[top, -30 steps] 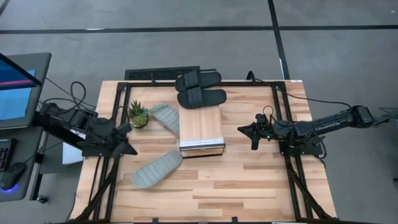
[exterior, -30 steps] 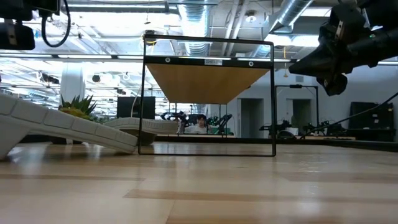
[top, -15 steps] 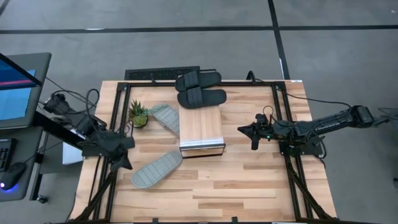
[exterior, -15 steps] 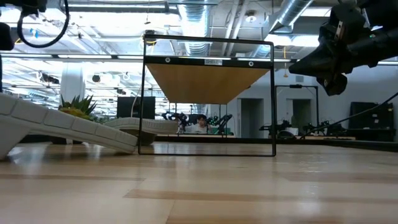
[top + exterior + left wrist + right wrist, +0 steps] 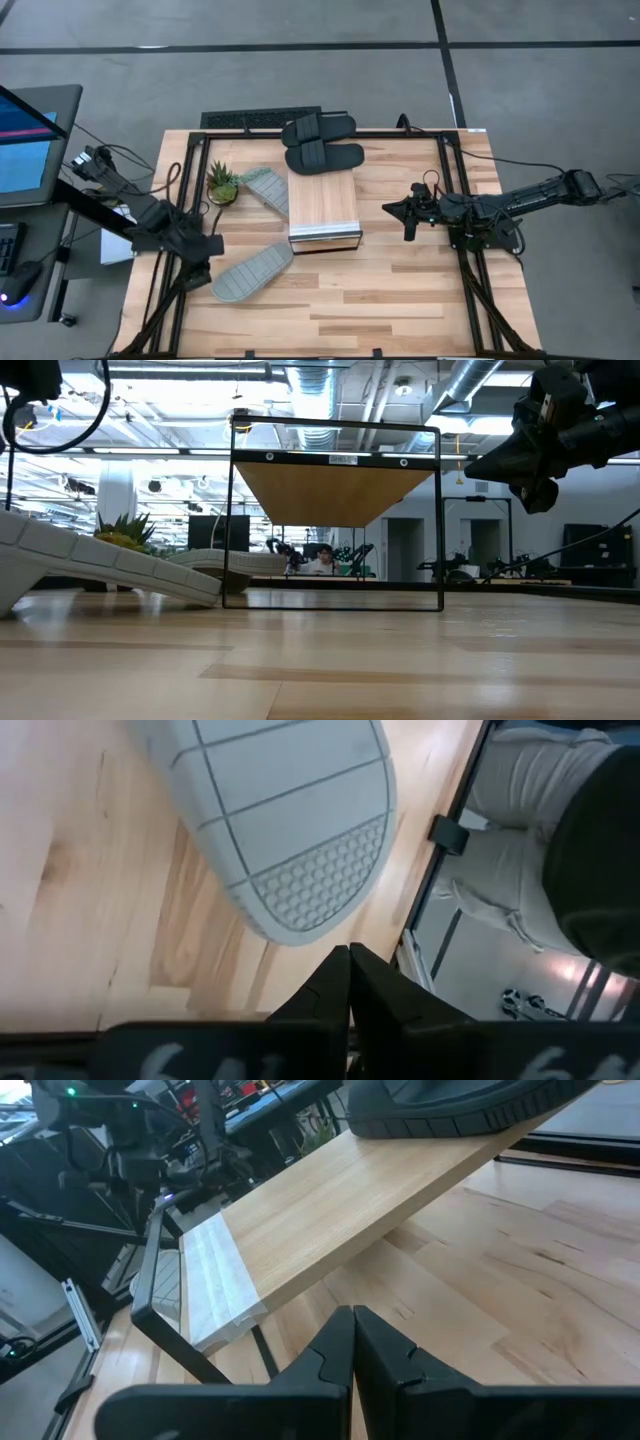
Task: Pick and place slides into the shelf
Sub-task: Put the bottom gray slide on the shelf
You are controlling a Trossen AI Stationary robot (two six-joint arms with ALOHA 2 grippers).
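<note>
The shelf is a slanted light-wood board with a silvery front edge, on a black frame. Two black slides lie across its far end. One grey-green slide lies sole up on the table near the left. Another grey-green slide rests against the shelf's left side. My left gripper is shut and tilts down, just short of the near slide's rounded end without touching it. My right gripper hangs shut to the right of the shelf.
A small potted plant stands left of the shelf. A black keyboard lies at the far edge and a monitor stands off the left side. Black frame rails run along both table sides. Bare wood lies toward the near edge.
My left gripper has swung toward the table's near edge and gone down, tipping its fingers more steeply toward the near grey-green slide's end. It has stayed shut. The slides and the shelf have not moved.
</note>
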